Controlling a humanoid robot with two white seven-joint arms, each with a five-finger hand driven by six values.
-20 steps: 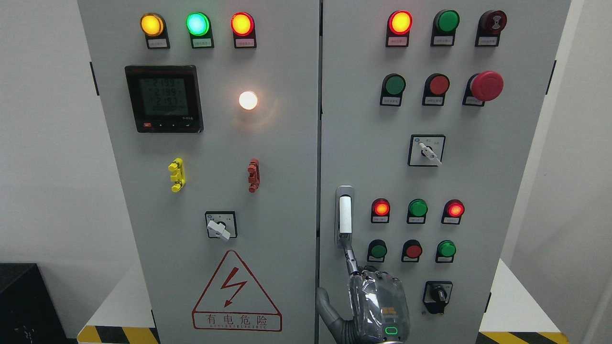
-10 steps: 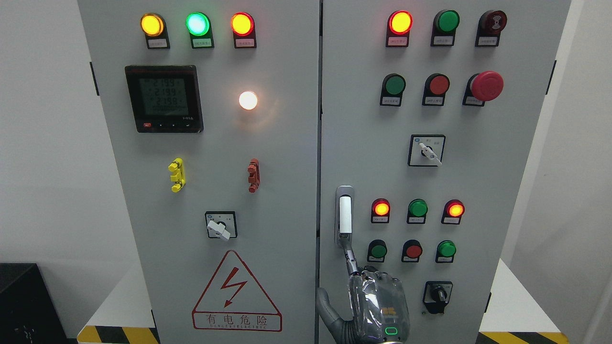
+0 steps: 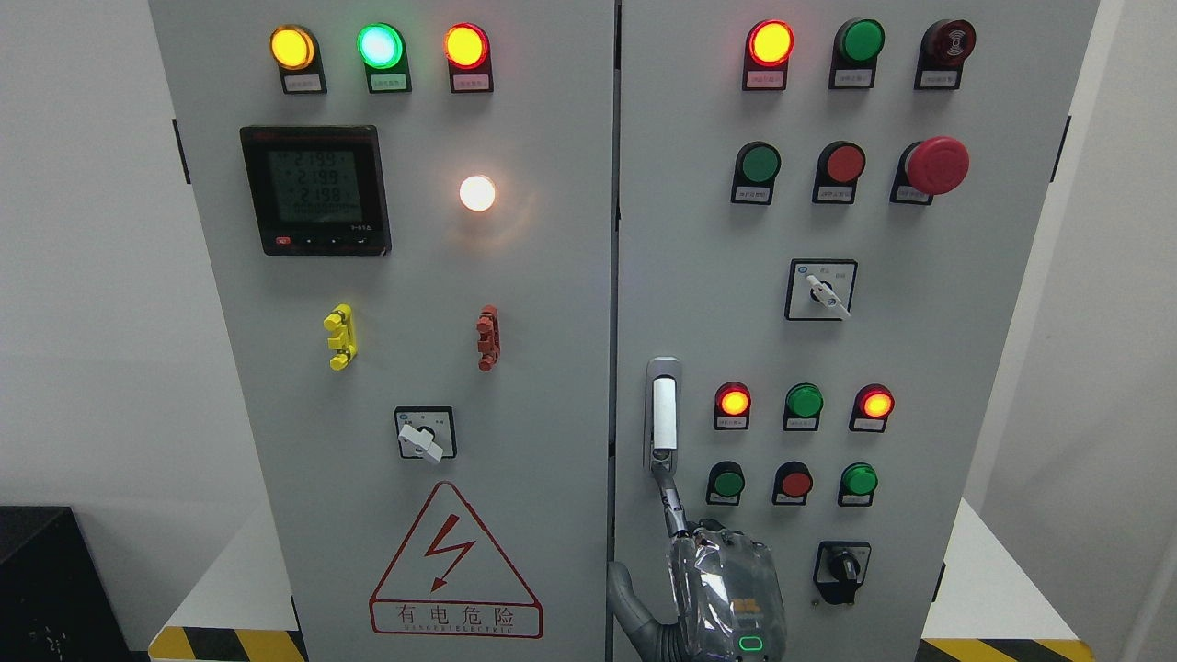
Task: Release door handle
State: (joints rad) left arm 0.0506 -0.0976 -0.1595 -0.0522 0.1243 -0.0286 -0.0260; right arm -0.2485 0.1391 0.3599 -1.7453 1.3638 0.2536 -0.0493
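A: Where's the door handle (image 3: 664, 414)?

B: On the right cabinet door (image 3: 919, 368), at its left edge by the seam between the two doors, standing upright, white in a grey frame.

A: And the hand (image 3: 722, 593)?

B: It comes up from the bottom edge just right of the middle, below the handle. One finger (image 3: 672, 504) points straight up, its tip touching the handle's lower end. The others are curled in at the knuckles and hold nothing. The thumb sticks out to the left.

A: Around it?

B: Red and green buttons (image 3: 795, 481) just to the right, and a black knob (image 3: 841, 568) beside the hand.
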